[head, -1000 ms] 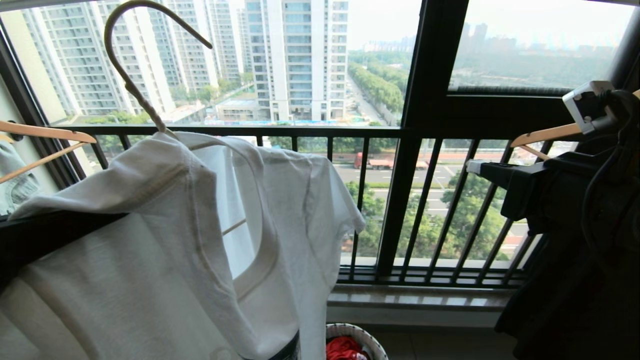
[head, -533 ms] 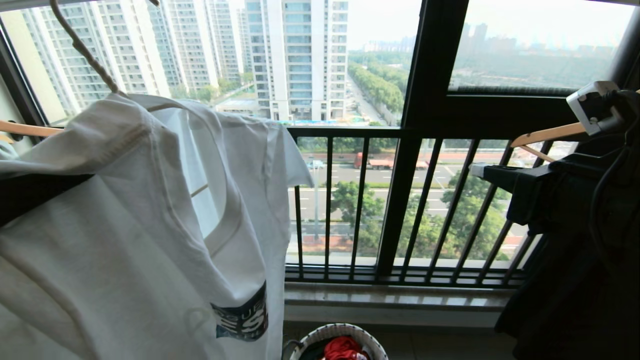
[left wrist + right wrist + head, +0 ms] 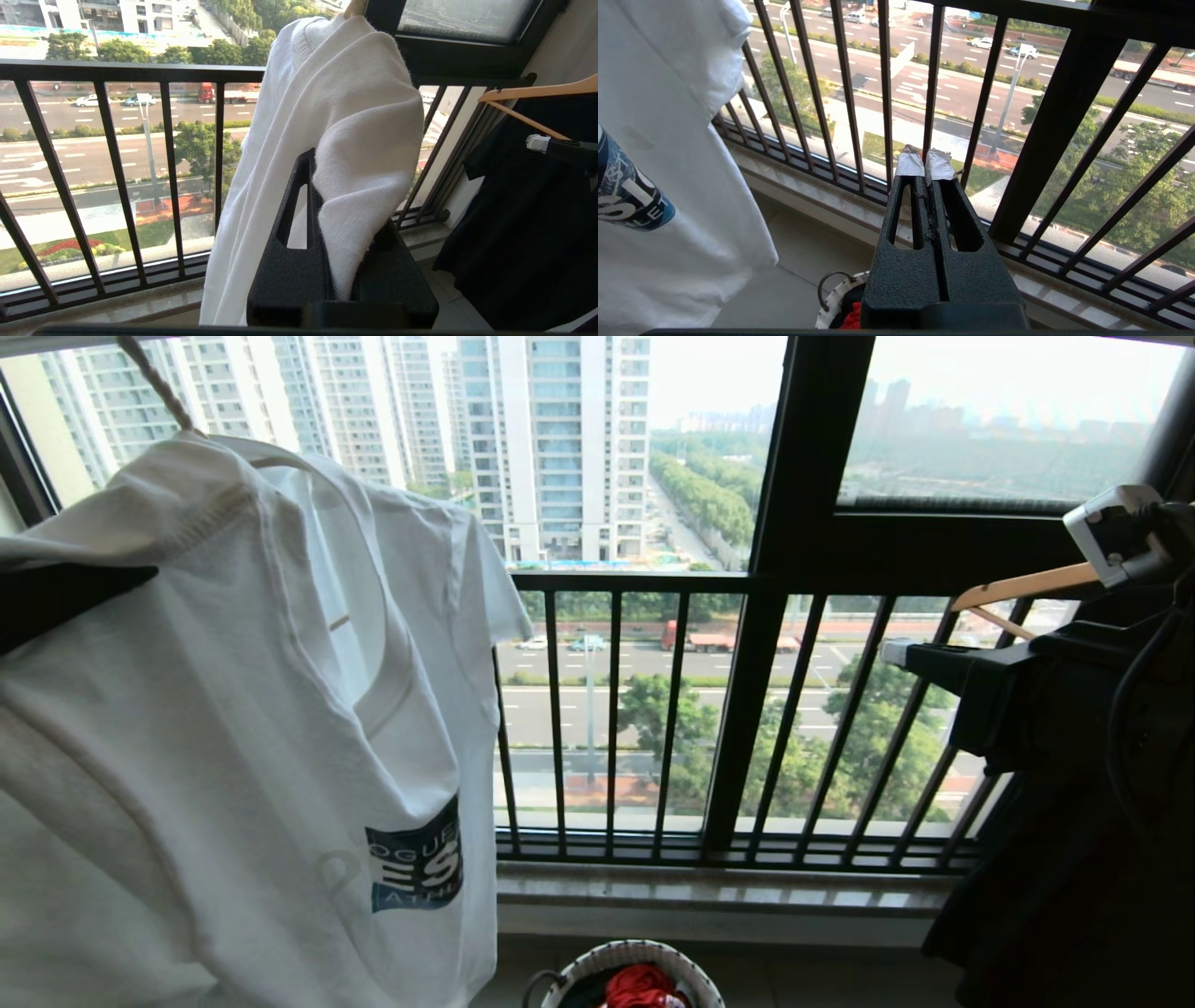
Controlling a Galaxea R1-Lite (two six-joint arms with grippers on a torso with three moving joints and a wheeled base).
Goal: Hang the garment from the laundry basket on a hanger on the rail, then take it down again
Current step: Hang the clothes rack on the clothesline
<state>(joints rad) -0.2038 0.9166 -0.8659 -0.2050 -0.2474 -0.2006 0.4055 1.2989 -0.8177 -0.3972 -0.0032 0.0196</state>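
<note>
1. Hazy daylight floods in through the large dark-framed window (image 3: 794,523), leaving the sky washed out and the distant skyline pale.
2. The white cotton T-shirt (image 3: 233,728) glows where light passes through its thin cloth.
3. The black hanging shirt (image 3: 1074,840) is backlit, an almost detailless dark mass.
4. The black vertical balcony bars (image 3: 611,709) slant towards the head view's right.
5. Wrist views stay sharp throughout.

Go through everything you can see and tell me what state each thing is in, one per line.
T-shirt: draped on the hanger, held up.
Hanger: inside the shirt, its hook partly in view.
Left tool: shut on the T-shirt.
Right tool: shut, empty.
Laundry basket: on the floor, holding a red cloth.
Black shirt: hanging on a wooden hanger.
</note>
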